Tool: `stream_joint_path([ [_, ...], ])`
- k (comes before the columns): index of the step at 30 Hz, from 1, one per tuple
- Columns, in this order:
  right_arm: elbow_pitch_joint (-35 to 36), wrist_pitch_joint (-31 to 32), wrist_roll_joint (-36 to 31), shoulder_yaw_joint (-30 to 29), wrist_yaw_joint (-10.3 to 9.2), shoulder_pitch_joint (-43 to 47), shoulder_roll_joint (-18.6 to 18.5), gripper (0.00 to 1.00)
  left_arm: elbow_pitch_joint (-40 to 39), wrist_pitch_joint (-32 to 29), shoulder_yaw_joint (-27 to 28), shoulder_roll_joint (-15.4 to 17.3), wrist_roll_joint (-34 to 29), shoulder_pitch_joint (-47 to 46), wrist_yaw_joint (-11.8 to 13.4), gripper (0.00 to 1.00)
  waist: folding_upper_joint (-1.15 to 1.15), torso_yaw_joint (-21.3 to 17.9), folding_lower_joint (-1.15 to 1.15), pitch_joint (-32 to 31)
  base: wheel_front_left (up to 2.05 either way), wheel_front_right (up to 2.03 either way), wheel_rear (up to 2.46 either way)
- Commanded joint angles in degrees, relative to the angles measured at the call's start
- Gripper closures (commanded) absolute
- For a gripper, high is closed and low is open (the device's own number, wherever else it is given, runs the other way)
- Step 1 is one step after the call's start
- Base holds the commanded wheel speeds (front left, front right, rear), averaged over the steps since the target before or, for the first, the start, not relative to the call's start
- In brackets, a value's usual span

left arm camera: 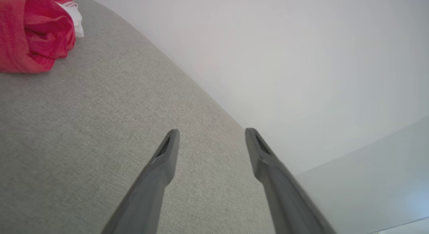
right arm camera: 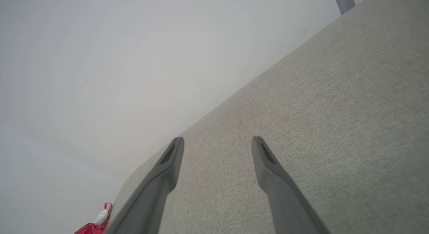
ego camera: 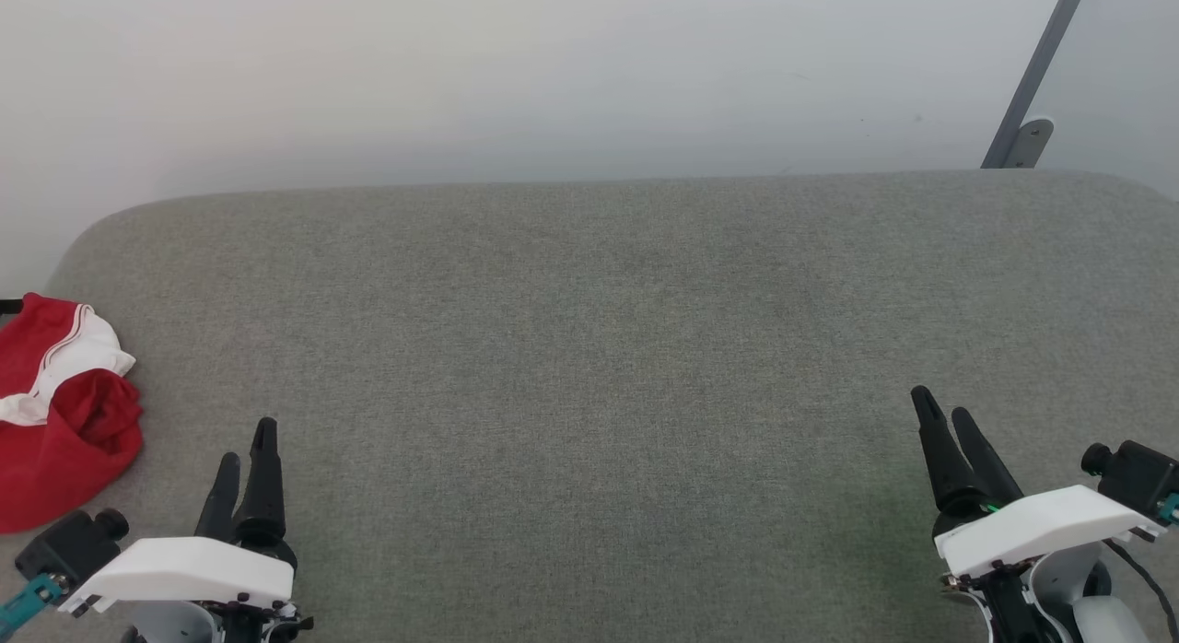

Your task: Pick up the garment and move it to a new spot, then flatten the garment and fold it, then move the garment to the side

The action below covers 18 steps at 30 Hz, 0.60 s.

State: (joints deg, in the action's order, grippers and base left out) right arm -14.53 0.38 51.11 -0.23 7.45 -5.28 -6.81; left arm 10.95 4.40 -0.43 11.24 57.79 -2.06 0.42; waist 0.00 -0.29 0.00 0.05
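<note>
Left gripper (ego camera: 247, 445): fingers spread wide with nothing between them. It hovers over the near-left part of the grey padded surface (ego camera: 589, 348), fingers pointing toward the far edge. In the left wrist view only bare grey weave lies in the gap between the two dark fingers (left arm camera: 161, 167). The fingertips do not touch the fabric.

Right gripper (ego camera: 941, 405): also fully spread and holding nothing. It is over the near-right part of the surface, its fingers leaning slightly toward the left. The right wrist view shows plain grey cloth between its fingers (right arm camera: 274, 173).

The two grippers are well apart, with the whole middle of the surface between them.

The garment (ego camera: 64, 413): a crumpled red heap at the left edge of the surface, near the near-left corner and partly cut off by the picture's edge. A white sleeve with thin red-striped trim lies on top toward the far side, and a red fold bulges toward the left gripper. The heap is near that gripper, on its left, and not touching it. From the right gripper it is well apart, a small red-and-white scrap (right arm camera: 92, 227) by the lower-left corner of the right wrist view.

Beyond the far edge is a pale wall (ego camera: 553, 72). A slanted grey metal strut (ego camera: 1032, 81) stands behind the far-right corner.
</note>
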Motion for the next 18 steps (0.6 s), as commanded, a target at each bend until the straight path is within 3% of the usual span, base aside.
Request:
stream_joint_path([
  [1, 1.1, -0.6, -1.7, 0.2, 0.04, -1.2, -0.5, 0.00, -0.8, 0.7, 0.2, 0.8, -1.9, -0.5, -0.4, 0.00, 0.00, 0.0, 0.00, 0.0, 0.00, 0.00, 0.00],
  [18, 2.2, -2.2, -12.4, 0.9, 0.04, -1.1, -1.1, 0.00, -1.0, 3.5, -0.2, 1.3, -12.4, 0.0, -1.0, 0.00, 0.00, -0.1, 0.00, 0.1, 0.00, 0.00, 0.00],
])
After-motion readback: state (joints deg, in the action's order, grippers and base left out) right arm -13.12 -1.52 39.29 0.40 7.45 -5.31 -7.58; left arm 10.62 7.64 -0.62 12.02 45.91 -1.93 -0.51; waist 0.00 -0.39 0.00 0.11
